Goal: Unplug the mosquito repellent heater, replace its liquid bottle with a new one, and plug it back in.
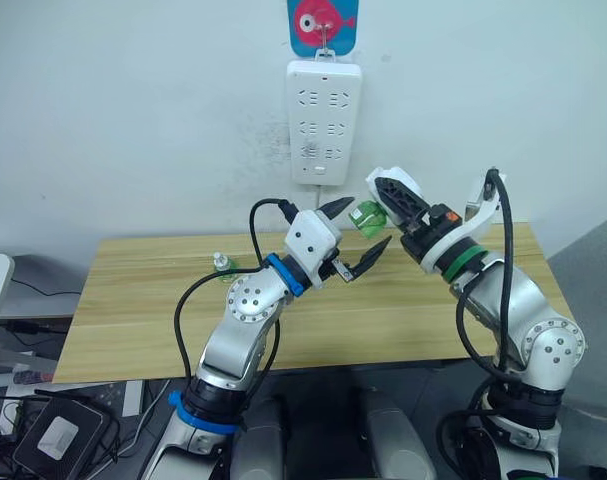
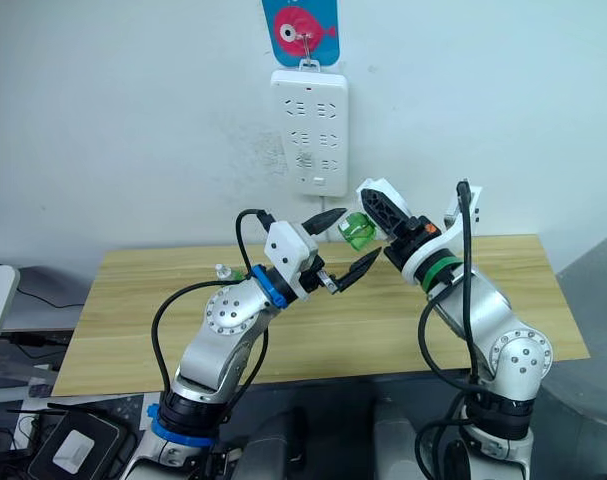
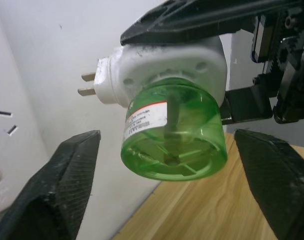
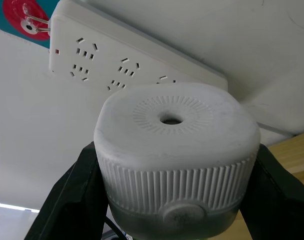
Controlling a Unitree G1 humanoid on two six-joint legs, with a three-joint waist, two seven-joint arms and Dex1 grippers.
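Black fingers of the right gripper (image 4: 172, 200) clench the small white rounded plastic mosquito repellent heater (image 4: 174, 145) by its two sides, holding it in the air above the wooden tabletop (image 1: 143, 300), below the long white wall power strip (image 1: 324, 120). Its green translucent liquid bottle (image 3: 174, 132) is attached and its prongs are bare. Facing it, the left gripper (image 1: 358, 240) has its fingers spread wide, either side of the bottle without touching. A small clear bottle with green liquid (image 1: 223, 266) stands on the tabletop's far left part.

No legible text; bottle label (image 3: 146, 119) unreadable.
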